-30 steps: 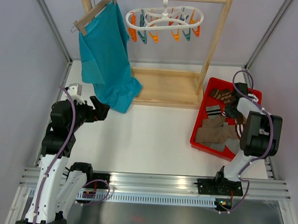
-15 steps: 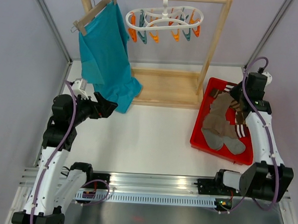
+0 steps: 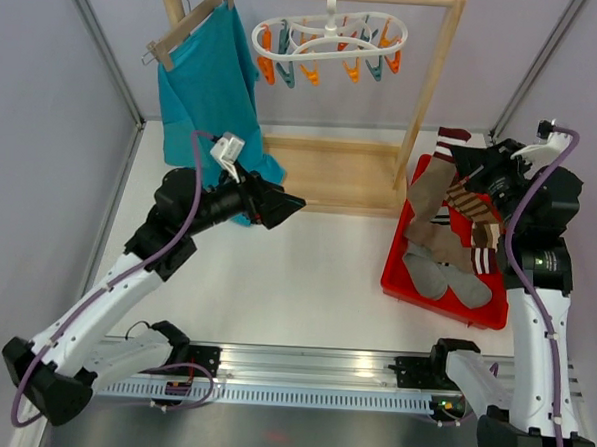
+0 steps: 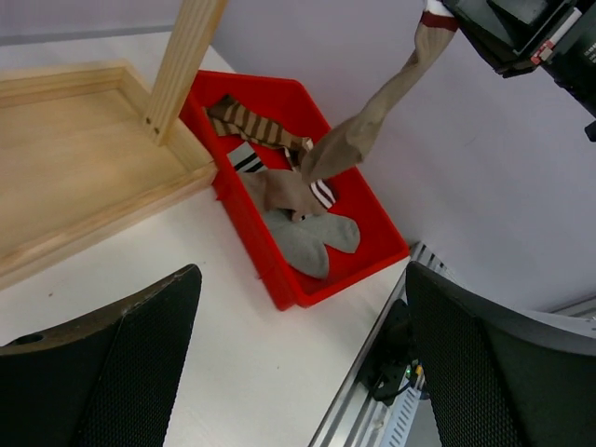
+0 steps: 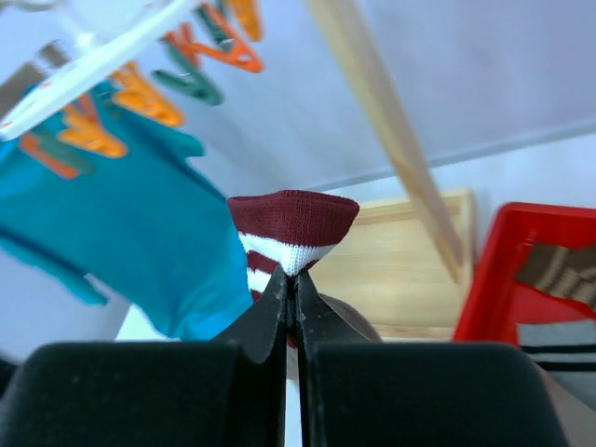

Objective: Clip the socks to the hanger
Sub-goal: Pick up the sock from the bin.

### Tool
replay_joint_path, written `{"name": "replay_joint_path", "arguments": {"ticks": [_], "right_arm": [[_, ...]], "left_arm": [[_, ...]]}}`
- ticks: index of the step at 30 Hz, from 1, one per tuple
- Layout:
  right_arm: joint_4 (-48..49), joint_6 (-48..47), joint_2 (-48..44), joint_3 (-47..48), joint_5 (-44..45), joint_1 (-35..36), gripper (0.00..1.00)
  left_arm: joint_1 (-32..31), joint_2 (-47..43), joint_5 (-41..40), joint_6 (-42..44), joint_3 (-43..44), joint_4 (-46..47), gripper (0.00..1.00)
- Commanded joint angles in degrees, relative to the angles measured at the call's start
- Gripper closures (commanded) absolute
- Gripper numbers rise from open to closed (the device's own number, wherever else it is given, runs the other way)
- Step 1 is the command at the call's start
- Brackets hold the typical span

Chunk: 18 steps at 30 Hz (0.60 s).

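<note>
My right gripper (image 3: 462,152) is shut on the maroon-and-white striped cuff of a taupe sock (image 3: 427,195). The sock hangs from it over the back left corner of the red bin (image 3: 496,320), its foot hanging clear of the pile. In the right wrist view the cuff (image 5: 293,219) sticks up out of the closed gripper (image 5: 292,279). Several more socks (image 3: 446,276) lie in the bin. The white hanger (image 3: 330,35) hangs from the rack's top bar with orange and teal clips (image 3: 308,72). My left gripper (image 3: 284,205) is open and empty over the table, pointing at the bin (image 4: 279,289).
A teal shirt (image 3: 210,99) on a wooden hanger hangs at the rack's left end, close behind my left arm. The wooden rack base (image 3: 331,175) and its right post (image 3: 431,80) stand between the bin and the hanger. Grey walls close in both sides.
My right gripper has risen from the bin with the sock, pulling it up and to the back. My left arm has reached forward and right, from the table's left side toward the middle.
</note>
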Motion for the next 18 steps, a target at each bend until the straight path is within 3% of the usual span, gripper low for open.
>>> {"name": "replay_joint_path", "arguments": {"ticks": [1,9,18], "right_arm": [[3.3,2.0,-0.8,3.4,-8.3,1.3,1.00],[5.6,6.2,-1.9,4.3,-12.0,3.9,1.00],[9.3,6.9,0.6,3.5,-7.7,16.1,1.00]], "left_arm": [[-2.6,4.0,0.3,-3.8,2.6,16.8,0.07],[-6.4,13.6,3.8,-3.7,10.4,23.5,0.17],[-10.5,19.9,3.9,-1.6,16.4,24.0,0.27]]}}
